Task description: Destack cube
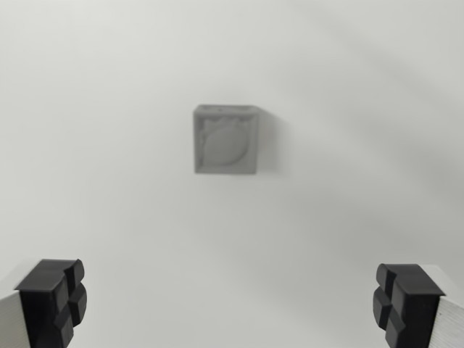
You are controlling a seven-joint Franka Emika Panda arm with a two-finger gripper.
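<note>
Item 1. Gripper [230, 304]: parallel type, seen from the wrist camera. Two black moulded rubber-like fingertip pads [56, 299] on white finger bodies, one at the lower corner on the wrist view's left, the other at the lower corner on the wrist view's right. Jaws spread wide apart, released, with nothing between them. Each pad face shows a cross-shaped groove pattern.

Item 2. Grey cube [225, 139]: small, matte, apparently plastic, slightly out of focus. Its facing side carries a recessed square frame with a lighter rounded shape inside. Position: ahead of the gripper, well apart from both pads, lying roughly on the midline between them and a little toward the wrist view's left. No contact with either finger. A soft shadow falls along its side toward the wrist view's right. Whether a second cube sits beneath it cannot be told from this angle; only one face and a thin strip of the upper edge are visible.

Item 3. White surface [109, 181]: plain, smooth, evenly lit, fills the whole view behind and around the cube.
</note>
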